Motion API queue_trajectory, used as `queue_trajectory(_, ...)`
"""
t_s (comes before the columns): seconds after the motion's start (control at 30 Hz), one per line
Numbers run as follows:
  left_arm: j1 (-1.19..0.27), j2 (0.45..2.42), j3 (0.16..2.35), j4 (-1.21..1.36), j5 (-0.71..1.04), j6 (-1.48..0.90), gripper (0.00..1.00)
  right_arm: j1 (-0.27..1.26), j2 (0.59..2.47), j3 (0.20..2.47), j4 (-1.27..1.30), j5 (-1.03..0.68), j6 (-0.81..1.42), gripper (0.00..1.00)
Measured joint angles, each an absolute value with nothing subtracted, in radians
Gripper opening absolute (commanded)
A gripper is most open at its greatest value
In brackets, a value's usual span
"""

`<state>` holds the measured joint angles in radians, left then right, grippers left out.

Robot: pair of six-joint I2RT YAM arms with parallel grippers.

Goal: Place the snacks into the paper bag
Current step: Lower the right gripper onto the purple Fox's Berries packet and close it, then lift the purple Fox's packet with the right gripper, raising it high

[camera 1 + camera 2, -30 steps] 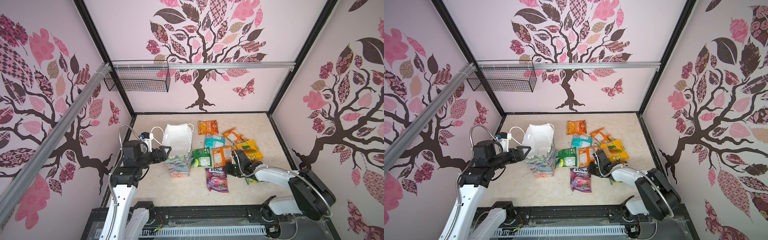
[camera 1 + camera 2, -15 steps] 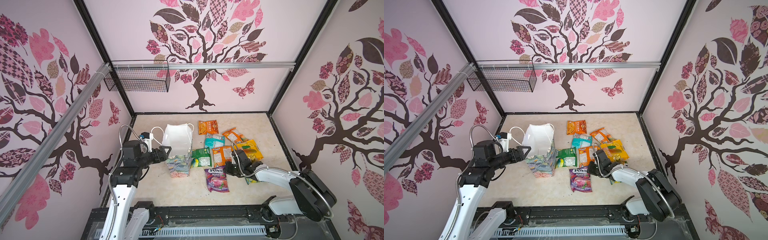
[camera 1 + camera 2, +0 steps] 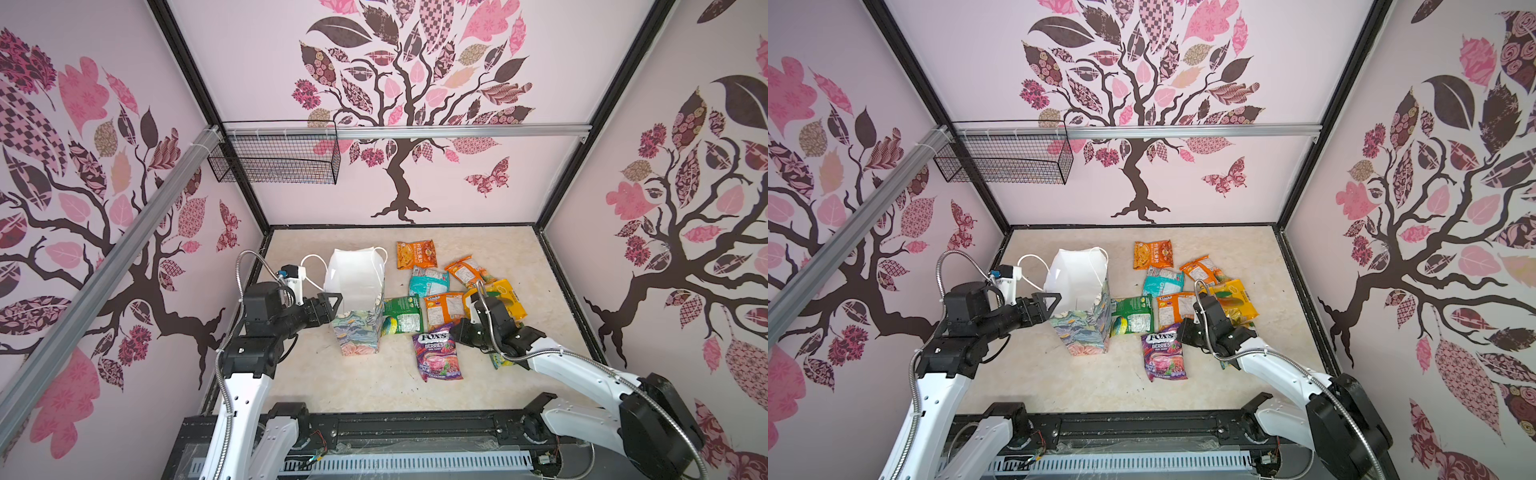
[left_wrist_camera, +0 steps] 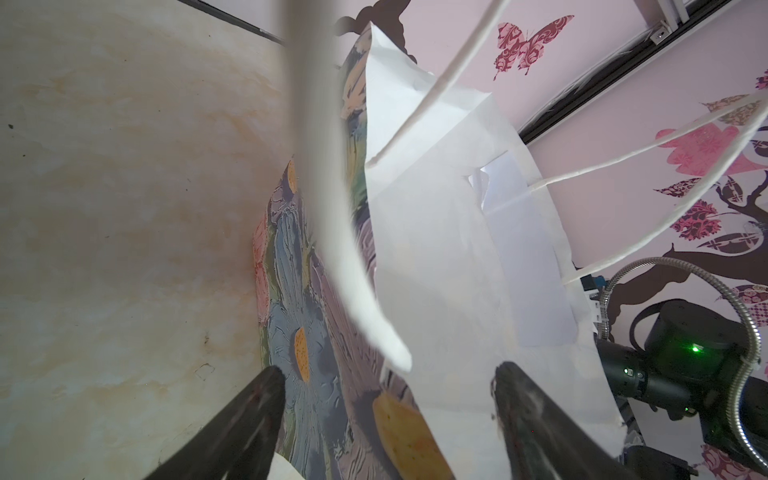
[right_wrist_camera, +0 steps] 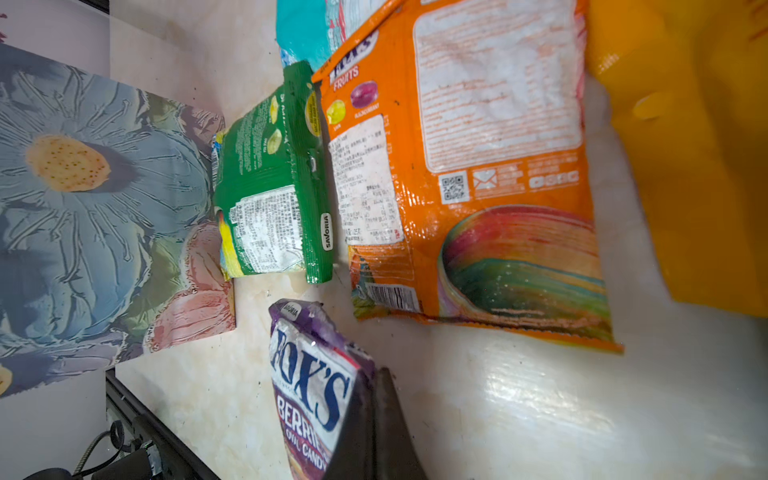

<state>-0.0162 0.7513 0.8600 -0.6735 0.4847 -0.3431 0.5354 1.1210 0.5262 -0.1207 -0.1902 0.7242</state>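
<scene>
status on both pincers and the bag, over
Left pincer open beside paper bag. Right pincer shut on FOX'S BERRIES packet edge. Bag upright, mouth open, nothing blocking it.

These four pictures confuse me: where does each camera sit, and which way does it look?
Top view: high at the front, looking down on bag, snacks, left arm, right arm.
Top view: beside it, facing the same way; same table.
Left wrist: on the left arm, facing the bag; left gripper, open, shows.
Right wrist: on the right arm, facing the table; right gripper pinches the purple packet.
Shared: both wrist views show the bag's print.
</scene>
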Motion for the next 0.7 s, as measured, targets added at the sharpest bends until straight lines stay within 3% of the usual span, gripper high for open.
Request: queue_trajectory(0.7,-0.020,0.744,0.860,-0.673,0.479,-0.343,0.83,0.534,1.037,0.748,-0.253,-0.147,0.631,0.00)
